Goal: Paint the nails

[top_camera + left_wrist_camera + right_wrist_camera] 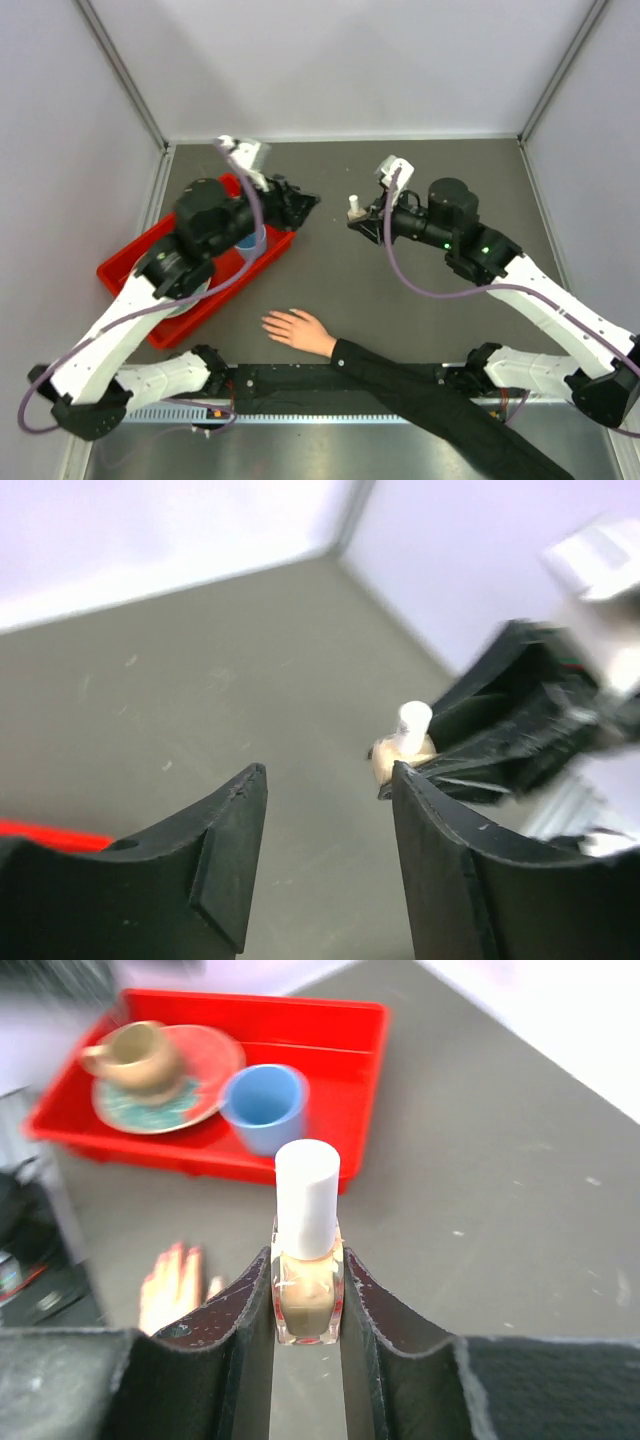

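Clamping a squarish glass polish bottle, white cylindrical cap up, the right gripper hangs mid-table. The left gripper holds its curved black jaws apart, empty. The nails tip a flesh-toned hand, near centre.

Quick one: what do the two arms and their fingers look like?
Left arm and right arm: white link shells, black joint housings, a purple-grey cable along each. Small green lights on the right arm's housing. Fingers black, curved, tapering.
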